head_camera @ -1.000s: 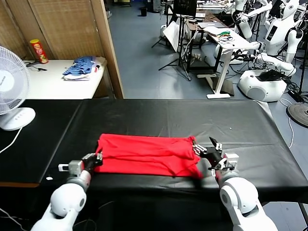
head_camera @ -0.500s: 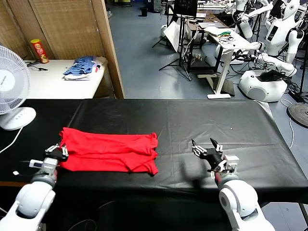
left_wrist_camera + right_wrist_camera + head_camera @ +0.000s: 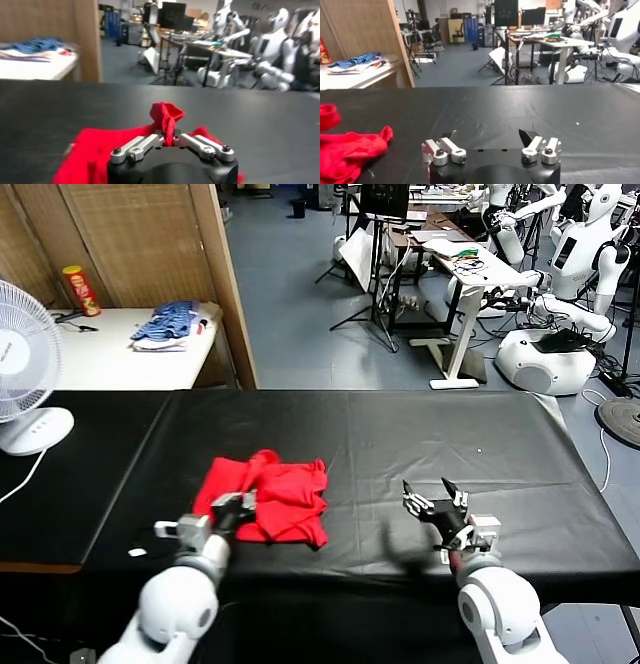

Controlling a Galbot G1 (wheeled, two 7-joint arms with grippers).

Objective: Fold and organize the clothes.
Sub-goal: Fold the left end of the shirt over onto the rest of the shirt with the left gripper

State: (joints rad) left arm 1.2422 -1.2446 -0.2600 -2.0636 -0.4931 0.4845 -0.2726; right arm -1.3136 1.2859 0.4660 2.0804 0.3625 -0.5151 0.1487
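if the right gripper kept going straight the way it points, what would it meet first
Nothing close: the right gripper, open and empty, points over bare black tablecloth toward the far edge. The red T-shirt lies off to its side. Depth beyond the edge is unclear.

T-shirt (image 3: 275, 494): plain bright red. Desk (image 3: 400, 434) cover: black. Fan (image 3: 20, 364): white. Cloth heap (image 3: 168, 324): blue and white. Canister (image 3: 82, 290): red and yellow.
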